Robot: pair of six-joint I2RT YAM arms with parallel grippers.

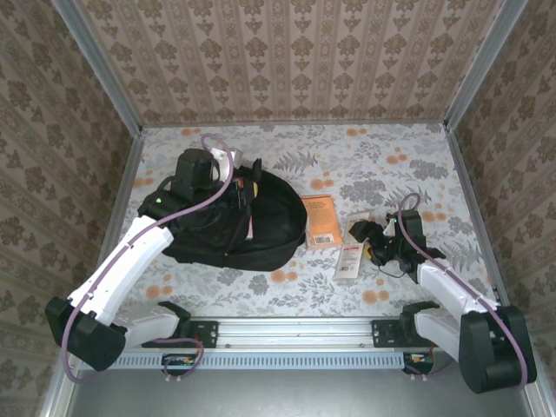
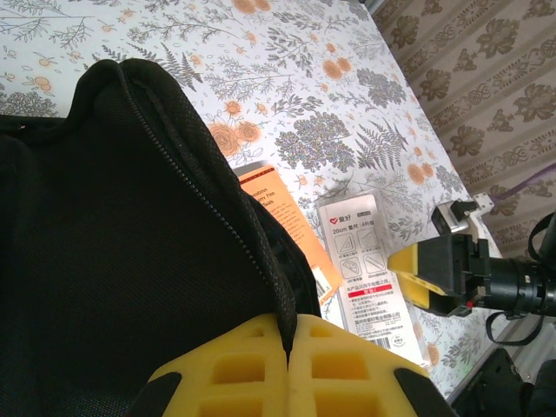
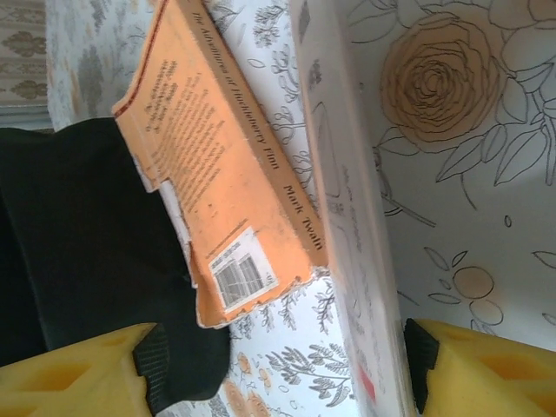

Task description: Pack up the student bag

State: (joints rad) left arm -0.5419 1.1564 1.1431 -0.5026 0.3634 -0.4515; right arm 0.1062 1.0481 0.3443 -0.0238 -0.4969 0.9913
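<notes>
Student bag (image 1: 217, 228): big black soft backpack with mesh-textured fabric, a rounded top & a zip track along the raised rim of its mouth. It sits slumped on the left half of the table (image 1: 408, 174), approx midway btw near & far edges. A pale strip shows in the opening; can't tell what it is.

Left gripper (image 2: 288, 343): the 2 yellow fingers (image 2: 243, 369) are pressed together w/ the bag's zip rim pinched btw them. From the pinch the rim climbs up & to the left in the wrist view, and the bulk of the bag lies left of and above the fingertips.

Right gripper (image 3: 282, 372): fingers spread wide, low over the right-centre of the table, clear of the bag. They straddle a white packet (image 3: 343, 261). The right pad is hard against the packet's edge, contact not certain; the left finger stands off from it.

An orange paperback (image 3: 217, 174), Huckleberry Finn, lies btw bag & packet. Its corner overlaps the bag's side, lying on top of it.

In the overhead view the left arm covers the bag's top, and the straps can't be picked out. The left wrist view crops the bag at the left & bottom edges. The packet's fine print is too small to read.
</notes>
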